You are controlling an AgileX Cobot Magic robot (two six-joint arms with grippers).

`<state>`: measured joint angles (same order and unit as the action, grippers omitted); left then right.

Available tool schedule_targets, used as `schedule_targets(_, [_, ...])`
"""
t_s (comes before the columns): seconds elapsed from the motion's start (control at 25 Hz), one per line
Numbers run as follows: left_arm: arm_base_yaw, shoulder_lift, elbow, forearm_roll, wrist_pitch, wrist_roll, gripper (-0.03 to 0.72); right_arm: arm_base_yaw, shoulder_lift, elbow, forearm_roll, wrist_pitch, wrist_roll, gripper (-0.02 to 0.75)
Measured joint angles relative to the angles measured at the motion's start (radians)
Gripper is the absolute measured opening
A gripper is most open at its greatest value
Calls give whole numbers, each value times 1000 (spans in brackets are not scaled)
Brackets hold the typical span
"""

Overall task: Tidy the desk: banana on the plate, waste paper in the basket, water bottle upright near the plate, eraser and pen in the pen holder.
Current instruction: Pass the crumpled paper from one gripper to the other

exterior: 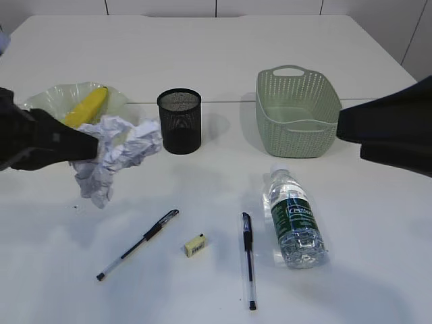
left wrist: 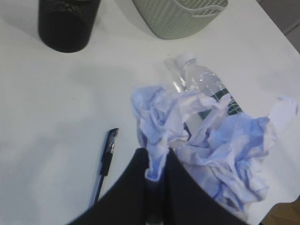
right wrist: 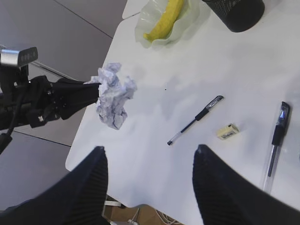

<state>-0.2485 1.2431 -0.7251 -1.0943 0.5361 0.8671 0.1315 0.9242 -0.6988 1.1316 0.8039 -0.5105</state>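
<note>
My left gripper (exterior: pixel 93 144) is shut on the crumpled waste paper (exterior: pixel 121 152) and holds it above the table, left of the black mesh pen holder (exterior: pixel 179 121). The jaws (left wrist: pixel 156 159) pinch an edge of the paper (left wrist: pixel 211 150); it also shows in the right wrist view (right wrist: pixel 114 93). The banana (exterior: pixel 86 106) lies on the clear green plate (exterior: pixel 47 98). The green basket (exterior: pixel 297 111) stands at the right. The water bottle (exterior: pixel 295 219) lies on its side. Two pens (exterior: pixel 138 244) (exterior: pixel 248 259) and the eraser (exterior: pixel 194 246) lie at the front. My right gripper (right wrist: pixel 149 154) is open and empty, high at the right.
The table's left front edge shows in the right wrist view (right wrist: pixel 77 140), with floor beyond. The right arm (exterior: pixel 391 128) hangs beside the basket. A seam (exterior: pixel 229 102) crosses the table behind the pen holder.
</note>
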Motion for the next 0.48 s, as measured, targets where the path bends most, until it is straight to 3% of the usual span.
schedule_targets(0.24, [-203,0,0,-22,-139,-9,20,0,12,-1,45,2,-13,427])
schedule_targets(0.48, [-337,22,0,-37,-243,-10,19,0,42,-2,110,6,-13,426])
